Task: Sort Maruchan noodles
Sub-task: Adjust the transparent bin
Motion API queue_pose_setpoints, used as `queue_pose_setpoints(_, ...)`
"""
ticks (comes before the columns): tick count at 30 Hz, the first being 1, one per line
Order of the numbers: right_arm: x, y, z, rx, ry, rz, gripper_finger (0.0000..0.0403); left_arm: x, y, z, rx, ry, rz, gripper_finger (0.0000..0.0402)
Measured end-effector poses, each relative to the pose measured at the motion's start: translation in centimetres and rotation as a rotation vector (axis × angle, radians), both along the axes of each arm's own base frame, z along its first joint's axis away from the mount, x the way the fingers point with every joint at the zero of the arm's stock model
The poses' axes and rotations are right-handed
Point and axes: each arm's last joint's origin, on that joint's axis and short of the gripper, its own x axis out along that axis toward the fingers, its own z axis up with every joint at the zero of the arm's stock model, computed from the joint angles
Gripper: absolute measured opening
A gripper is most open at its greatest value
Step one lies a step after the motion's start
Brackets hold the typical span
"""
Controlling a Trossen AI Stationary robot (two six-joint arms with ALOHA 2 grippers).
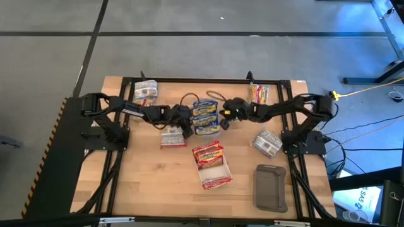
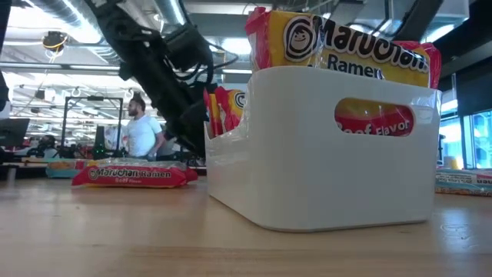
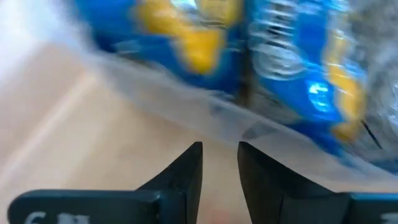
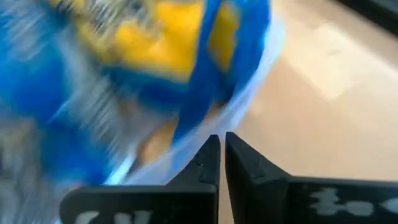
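Blue-yellow Maruchan packets (image 1: 205, 117) lie stacked in a white tray at the table's middle. They partly fill the left wrist view (image 3: 186, 37) and the right wrist view (image 4: 143, 56). My left gripper (image 1: 187, 126) (image 3: 219, 155) stands just left of that stack, slightly open with nothing between its fingers. My right gripper (image 1: 223, 117) (image 4: 221, 146) stands just right of it, shut and empty. Red-orange packets (image 1: 208, 154) (image 2: 346, 46) stand in a second white tray (image 1: 214, 178) (image 2: 323, 154). Silver-grey packets lie flat on the table (image 1: 145, 93) (image 1: 267, 142) (image 1: 172, 137) (image 2: 131, 175).
A dark grey tray (image 1: 270, 186) lies near the table's right near corner. A red-yellow packet (image 1: 259, 93) lies at the far edge. Bare wood (image 1: 145, 176) shows at the left near side. A person (image 2: 142, 127) stands in the room behind the table.
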Motion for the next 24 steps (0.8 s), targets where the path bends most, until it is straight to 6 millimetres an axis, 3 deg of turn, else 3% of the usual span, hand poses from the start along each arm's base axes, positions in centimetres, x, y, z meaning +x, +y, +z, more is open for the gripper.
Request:
queue_pose_setpoints(10,1.1,-5.2,-0.6,-0.016,-0.033,-0.090,0.0003,-0.8,6.9,-0.6,0.042,-0.092,0.064,0.0096)
queue_pose_setpoints(16,1.6,-7.3,0.0,-0.031,-0.060,-0.132,0.0003,-1.6,9.7,-1.6,0.058,-0.096,0.128,0.0096)
queue_pose_setpoints(20,1.7,-7.0,1.6,-0.056,-0.056,-0.118,0.0003,-2.4,10.0,-0.6,0.038,-0.100,0.160,0.0096)
queue_pose_setpoints(24,1.3,-5.4,4.2,-0.061,-0.015,-0.065,0.0003,-2.6,7.8,1.9,0.012,-0.110,0.101,0.0096)
